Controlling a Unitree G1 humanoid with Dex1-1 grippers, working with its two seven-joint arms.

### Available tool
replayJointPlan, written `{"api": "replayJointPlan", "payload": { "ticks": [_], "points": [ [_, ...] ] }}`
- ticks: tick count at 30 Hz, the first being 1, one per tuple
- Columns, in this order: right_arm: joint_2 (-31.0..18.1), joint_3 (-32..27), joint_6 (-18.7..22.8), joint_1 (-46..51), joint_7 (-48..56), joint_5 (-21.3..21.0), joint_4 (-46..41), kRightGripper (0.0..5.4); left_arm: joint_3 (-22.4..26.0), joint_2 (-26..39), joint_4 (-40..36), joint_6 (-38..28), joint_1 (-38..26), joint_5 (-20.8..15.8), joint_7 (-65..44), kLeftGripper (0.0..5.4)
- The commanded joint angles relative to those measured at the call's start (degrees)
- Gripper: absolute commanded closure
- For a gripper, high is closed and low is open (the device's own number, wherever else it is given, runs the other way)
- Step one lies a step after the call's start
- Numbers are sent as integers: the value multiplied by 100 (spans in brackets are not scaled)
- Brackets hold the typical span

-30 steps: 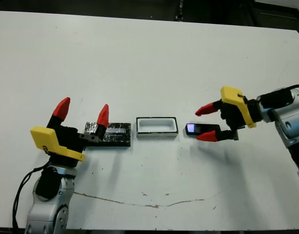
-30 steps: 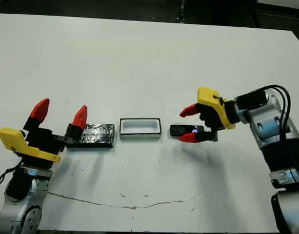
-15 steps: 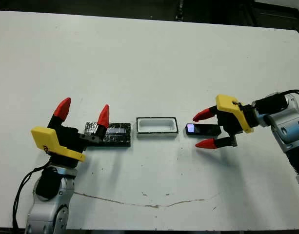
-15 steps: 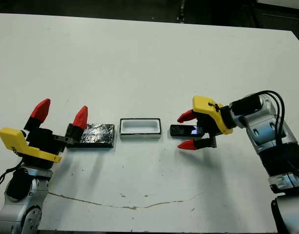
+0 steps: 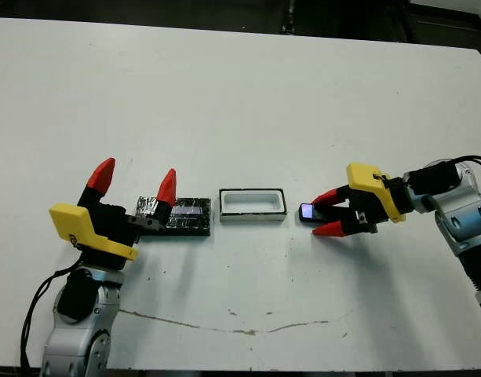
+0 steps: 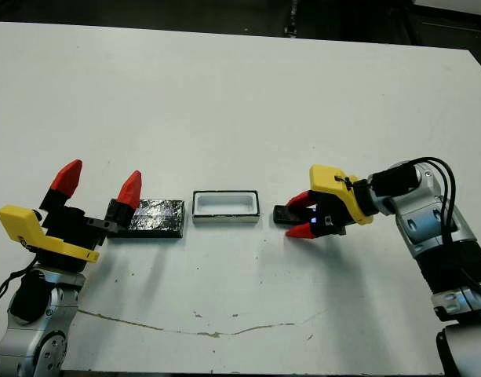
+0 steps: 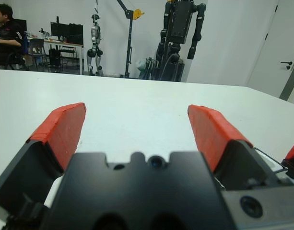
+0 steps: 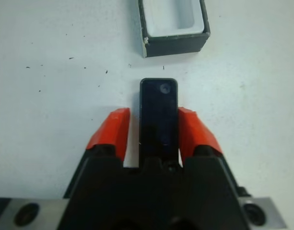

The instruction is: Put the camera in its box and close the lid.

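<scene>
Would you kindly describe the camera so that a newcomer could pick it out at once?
Three small things lie in a row on the white table. The camera is the one at the right end, between the right gripper's red fingers, beside the white-lined box. It is the smallest: flat, black, with a bluish patch.

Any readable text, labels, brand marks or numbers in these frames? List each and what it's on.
None readable.
Small flat black camera: no print visible, only a faint round mark near one end.
Glossy black lid with a pale strip: strip shows no legible text.
White-lined box with a black rim: blank.
Yellow gripper housings, left gripper and right gripper: no markings.
</scene>
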Motion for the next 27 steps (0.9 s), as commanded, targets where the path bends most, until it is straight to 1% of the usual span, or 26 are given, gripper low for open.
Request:
{"api": "replayJointPlan", "payload": {
  "ticks": [1,3,9,11,14,16,17,19,22,23,25,27],
  "points": [
    [-77,19,185,163,-159,-141,-220,353,-11,33,-31,32,78,6,-24,0],
    [-90,-8,163,186,-166,-117,-292,374,-12,40,-12,-3,78,29,-36,0],
    [-54,-301,-23,131,-228,130,-410,374,-15,37,-18,18,82,7,-43,0],
    [-65,-415,267,-24,-270,207,-520,374,-19,23,-27,36,82,-5,-30,0],
    [19,-638,284,-271,-393,347,-550,374,-28,29,-40,51,82,28,-11,0],
    [71,-712,224,-487,-446,380,-505,374,-31,30,-51,62,83,31,-4,0],
    [103,-712,306,-646,-422,407,-436,374,-30,25,-53,66,83,12,-7,0],
    [189,-679,552,-1010,-366,452,-250,374,-29,37,-52,63,80,0,-25,0],
    [384,-579,1164,-1558,-141,616,157,374,-31,41,-58,63,82,29,-5,0],
    [477,-570,1262,-1694,-79,671,300,374,-28,39,-50,56,84,23,-9,0],
    [664,-528,1216,-1874,-90,663,368,374,-17,33,-27,32,82,-2,-24,0],
    [909,-496,1066,-1974,-26,714,474,374,-8,35,-22,31,83,6,-16,0]
  ]
}}
